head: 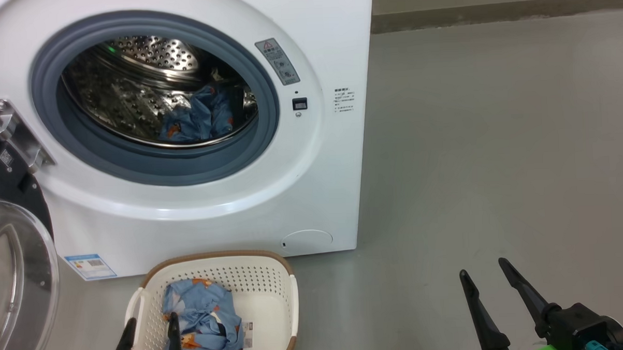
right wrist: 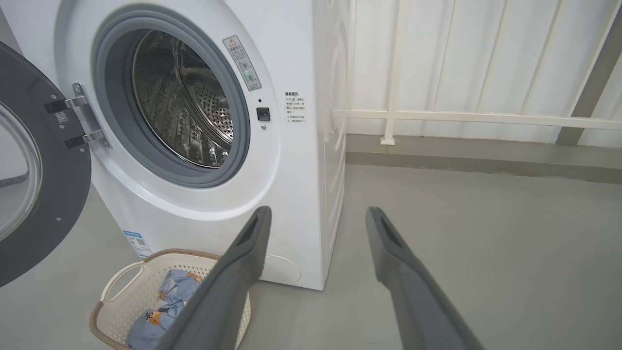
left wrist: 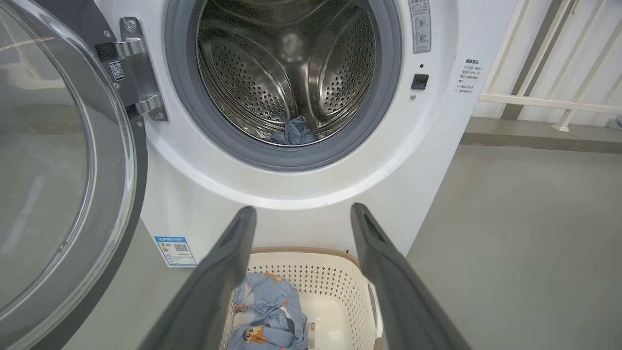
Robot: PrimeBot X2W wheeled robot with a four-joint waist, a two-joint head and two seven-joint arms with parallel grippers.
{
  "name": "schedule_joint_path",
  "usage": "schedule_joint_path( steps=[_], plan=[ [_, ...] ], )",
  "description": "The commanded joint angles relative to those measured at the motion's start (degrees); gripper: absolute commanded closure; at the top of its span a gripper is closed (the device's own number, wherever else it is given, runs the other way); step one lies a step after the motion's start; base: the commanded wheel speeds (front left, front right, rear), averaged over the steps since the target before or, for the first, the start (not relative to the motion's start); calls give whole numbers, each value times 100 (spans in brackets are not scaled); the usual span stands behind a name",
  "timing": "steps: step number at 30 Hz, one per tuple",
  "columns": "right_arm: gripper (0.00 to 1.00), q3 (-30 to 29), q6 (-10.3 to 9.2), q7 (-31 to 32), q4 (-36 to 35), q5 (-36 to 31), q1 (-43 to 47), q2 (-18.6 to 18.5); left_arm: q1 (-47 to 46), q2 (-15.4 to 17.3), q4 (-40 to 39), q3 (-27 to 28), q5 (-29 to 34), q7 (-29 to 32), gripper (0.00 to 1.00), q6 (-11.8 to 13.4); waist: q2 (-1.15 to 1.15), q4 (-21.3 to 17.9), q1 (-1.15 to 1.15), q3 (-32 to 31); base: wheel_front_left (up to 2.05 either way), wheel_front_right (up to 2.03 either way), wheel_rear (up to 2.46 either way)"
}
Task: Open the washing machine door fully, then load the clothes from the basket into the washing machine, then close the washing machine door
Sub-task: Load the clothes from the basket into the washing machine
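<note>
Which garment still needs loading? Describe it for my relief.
Before the large white front-loading washing machine, on the floor, sits a small cream perforated plastic basket. The crumpled light-blue cartoon-print garment lies inside it, unlike its twin already in the steel drum.

- Washing machine stands on the floor, its door swung open at its left.
- Basket on the floor just before the machine, right of the door.
- One garment in the drum; another garment in the basket.
</note>
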Motion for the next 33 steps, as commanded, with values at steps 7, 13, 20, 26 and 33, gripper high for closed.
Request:
schedule_joint_path(
  steps=[7, 13, 20, 26, 33],
  plan=[
    [0, 257, 36, -25, -293, 4, -201, -92, -805, 159, 754, 23, -59, 382, 0, -222, 0, -67, 0, 437, 0, 0, 0],
    [0, 284, 36, -95, -360, 89, -466, -193, -1674, 43, 1911, -123, -197, 624, 0, -588, 0, -175, 0, 1124, 0, 0, 0],
    [0, 395, 36, -282, -386, 202, -1025, -294, -3093, -109, 3491, -208, -223, 839, 0, -865, 0, -460, 0, 2150, 0, 0, 0],
    [0, 579, 36, -481, -271, 307, -1483, -302, -4062, -140, 4584, -266, -162, 936, 0, -969, 0, -766, 0, 2840, 0, 0, 0],
    [0, 942, 36, -696, -90, 502, -2032, -235, -5116, 78, 5745, -459, 74, 1217, 0, -1037, 0, -1284, 0, 3701, 0, 0, 0]
  ],
)
